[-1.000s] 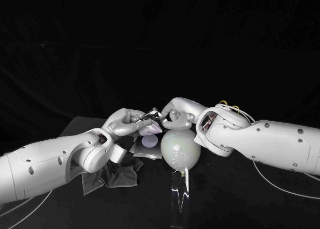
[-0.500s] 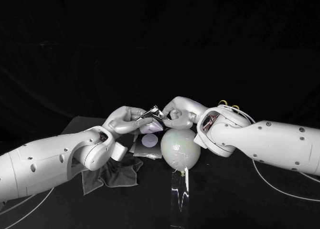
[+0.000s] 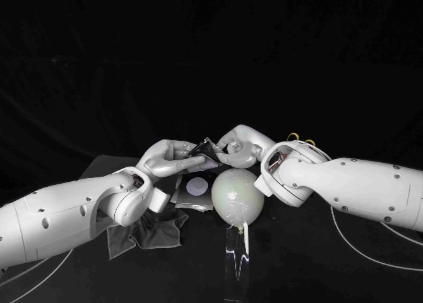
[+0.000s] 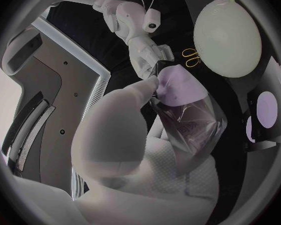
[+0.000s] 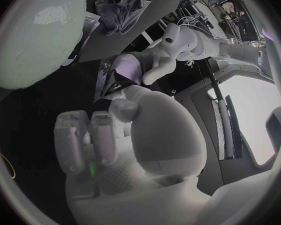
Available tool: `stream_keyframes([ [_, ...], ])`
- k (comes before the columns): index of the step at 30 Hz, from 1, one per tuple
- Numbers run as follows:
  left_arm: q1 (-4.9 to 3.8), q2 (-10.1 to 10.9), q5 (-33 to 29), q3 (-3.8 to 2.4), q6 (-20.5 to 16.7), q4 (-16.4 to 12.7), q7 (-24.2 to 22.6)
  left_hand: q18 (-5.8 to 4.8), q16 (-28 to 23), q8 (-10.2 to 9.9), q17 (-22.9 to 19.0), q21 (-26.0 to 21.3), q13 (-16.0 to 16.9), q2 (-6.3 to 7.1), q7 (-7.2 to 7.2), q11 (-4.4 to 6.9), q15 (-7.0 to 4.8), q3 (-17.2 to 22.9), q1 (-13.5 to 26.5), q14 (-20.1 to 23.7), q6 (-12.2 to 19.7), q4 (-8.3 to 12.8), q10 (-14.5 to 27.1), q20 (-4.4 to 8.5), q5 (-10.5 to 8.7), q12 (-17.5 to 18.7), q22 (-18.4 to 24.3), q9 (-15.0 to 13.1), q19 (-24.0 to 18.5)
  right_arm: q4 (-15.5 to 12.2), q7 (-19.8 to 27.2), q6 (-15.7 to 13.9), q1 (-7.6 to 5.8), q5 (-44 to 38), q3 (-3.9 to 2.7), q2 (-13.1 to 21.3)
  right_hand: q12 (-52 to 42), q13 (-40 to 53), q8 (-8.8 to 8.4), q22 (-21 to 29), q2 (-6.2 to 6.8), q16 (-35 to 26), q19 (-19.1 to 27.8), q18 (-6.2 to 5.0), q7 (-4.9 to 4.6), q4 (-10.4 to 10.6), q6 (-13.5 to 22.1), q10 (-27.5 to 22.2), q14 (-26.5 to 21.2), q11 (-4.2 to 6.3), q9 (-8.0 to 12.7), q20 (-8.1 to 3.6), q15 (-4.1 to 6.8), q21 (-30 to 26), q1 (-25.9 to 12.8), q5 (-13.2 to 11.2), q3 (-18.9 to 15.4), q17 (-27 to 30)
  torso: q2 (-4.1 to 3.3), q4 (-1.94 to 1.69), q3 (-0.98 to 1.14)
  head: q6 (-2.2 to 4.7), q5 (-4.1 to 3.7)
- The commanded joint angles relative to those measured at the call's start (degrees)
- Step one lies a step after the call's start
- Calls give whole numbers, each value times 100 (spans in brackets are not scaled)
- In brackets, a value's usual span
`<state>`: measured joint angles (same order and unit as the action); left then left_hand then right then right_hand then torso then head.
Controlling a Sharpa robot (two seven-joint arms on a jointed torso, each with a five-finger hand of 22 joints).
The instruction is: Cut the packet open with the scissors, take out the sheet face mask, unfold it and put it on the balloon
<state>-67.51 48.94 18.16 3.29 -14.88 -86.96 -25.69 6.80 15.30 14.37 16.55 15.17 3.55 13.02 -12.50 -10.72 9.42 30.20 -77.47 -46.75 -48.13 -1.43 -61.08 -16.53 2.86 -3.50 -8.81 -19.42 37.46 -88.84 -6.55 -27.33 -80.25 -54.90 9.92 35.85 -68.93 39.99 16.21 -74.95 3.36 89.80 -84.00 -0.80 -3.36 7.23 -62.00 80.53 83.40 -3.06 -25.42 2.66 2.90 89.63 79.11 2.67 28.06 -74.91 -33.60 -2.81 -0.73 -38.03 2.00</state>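
Black cloth hangs as a backdrop (image 3: 211, 63) behind a black counter (image 3: 312, 252). On the far left of the counter a dark grey cloth (image 3: 149, 230) lies crumpled, just beside the left forearm. Above it the left hand (image 3: 166, 159) is raised over the counter and its fingers are opening around the packet (image 3: 205, 159), which it holds from the side. The packet is clear at one end and lilac at the other. The faint print on its clear part is too blurred to read. Under the two hands a flat grey pack (image 3: 195, 189) lies on the counter and carries a round lilac label with no legible words. Just to the right of it stands the balloon (image 3: 237, 196), pale and oval, upright on a clear stand (image 3: 235, 259). The packet is above the top of the balloon and slightly left of it. The right hand (image 3: 237, 145) meets the packet from the other side, and in the left wrist view its fingertips pinch the upper corner. Behind the right wrist, two yellow handle loops of the scissors (image 4: 190, 60) are seen near the balloon.
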Motion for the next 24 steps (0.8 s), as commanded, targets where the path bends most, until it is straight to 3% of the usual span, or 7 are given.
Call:
stream_keyframes([
  [1, -14, -28, 77, -7, -259, 13, -111, -183, -99, -97, -43, -255, 1, 118, -182, -87, 104, -205, 108, 327, 112, -51, 276, -21, -7, 2, 147, 52, -399, 23, -111, -136, -2, 234, -5, -8, -2107, 5001, 576, -1505, 16, 20, -600, 80, -1, -169, 52, 947, 660, 382, -541, -31, 113, 37, -97, 14, 227, -1509, 0, 1, 0, 11, -16],
  [5, -24, -44, 59, -7, -418, 71, -121, -342, -226, -243, -115, -876, 9, 109, -304, -220, 254, -674, 165, 807, 297, -149, 685, -40, -10, -21, 501, 136, -1734, 56, -203, -158, -2, 223, -6, -1, -2107, 5001, 624, -1505, 34, 20, -600, 80, 3, -224, 70, 947, 660, 386, -575, -34, 116, 37, -160, 13, 309, -1509, -3, 1, 1, 16, -21],
  [10, -41, -46, -33, -7, -580, 186, -149, -349, -198, -357, -153, -1044, 15, -127, -364, -288, 326, -1571, -71, 1096, 441, -276, 964, -46, -7, -42, 613, 232, -2022, 120, -288, -190, -2, 103, -6, 15, -2107, 5001, 638, -1505, 39, 20, -600, 80, 4, -242, 77, 947, 660, 387, -584, -35, 117, 37, -178, 14, 335, -1509, -2, 2, 3, 35, -26],
  [13, -53, -31, -75, -7, -647, 262, -165, -350, -155, -431, -191, -1094, 24, -406, -364, -341, 355, -2499, -466, 1266, 570, -502, 1127, -41, -24, -88, 649, 322, -2056, 213, -328, -214, -2, -18, -6, 18, -2107, 5001, 638, -1505, 39, 20, -600, 80, 4, -242, 77, 947, 660, 387, -584, -35, 117, 37, -178, 14, 335, -1509, 0, -1, 4, 54, -42],
  [15, -62, -19, -97, -7, -688, 318, -179, -351, -154, -439, -196, -1098, 22, -403, -384, -322, 362, -2564, -495, 1282, 588, -524, 1141, -47, -15, -87, 650, 332, -2059, 307, -357, -239, -2, -117, -6, 13, -2107, 5001, 638, -1505, 39, 20, -600, 80, 4, -242, 77, 947, 660, 387, -584, -35, 117, 37, -178, 14, 335, -1509, 2, -3, 3, 65, -43],
  [19, -78, 12, -124, -7, -752, 414, -201, -354, -285, -480, -392, -1156, 23, -459, -388, -350, 407, -3271, -1058, 1767, 642, -1142, 1365, -69, -7, -96, 663, 401, -2108, 531, -437, -298, -2, -299, -6, -14, -2107, 5001, 671, -1505, 52, 20, -600, 80, 6, -282, 91, 947, 660, 389, -607, -37, 119, 37, -228, 13, 393, -1509, 3, -3, 5, 85, -55],
  [24, -93, 72, -137, -8, -809, 499, -225, -350, -294, -470, -437, -1174, 24, -404, -377, -348, 411, -3362, -1300, 1839, 607, -1405, 1391, -45, -8, -124, 665, 405, -2117, 829, -601, -418, -2, -455, -6, -67, -2107, 5001, 694, -1505, 62, 20, -600, 80, 9, -310, 95, 947, 660, 392, -621, -39, 120, 37, -257, 13, 431, -1509, -3, -2, 3, 109, -78],
])
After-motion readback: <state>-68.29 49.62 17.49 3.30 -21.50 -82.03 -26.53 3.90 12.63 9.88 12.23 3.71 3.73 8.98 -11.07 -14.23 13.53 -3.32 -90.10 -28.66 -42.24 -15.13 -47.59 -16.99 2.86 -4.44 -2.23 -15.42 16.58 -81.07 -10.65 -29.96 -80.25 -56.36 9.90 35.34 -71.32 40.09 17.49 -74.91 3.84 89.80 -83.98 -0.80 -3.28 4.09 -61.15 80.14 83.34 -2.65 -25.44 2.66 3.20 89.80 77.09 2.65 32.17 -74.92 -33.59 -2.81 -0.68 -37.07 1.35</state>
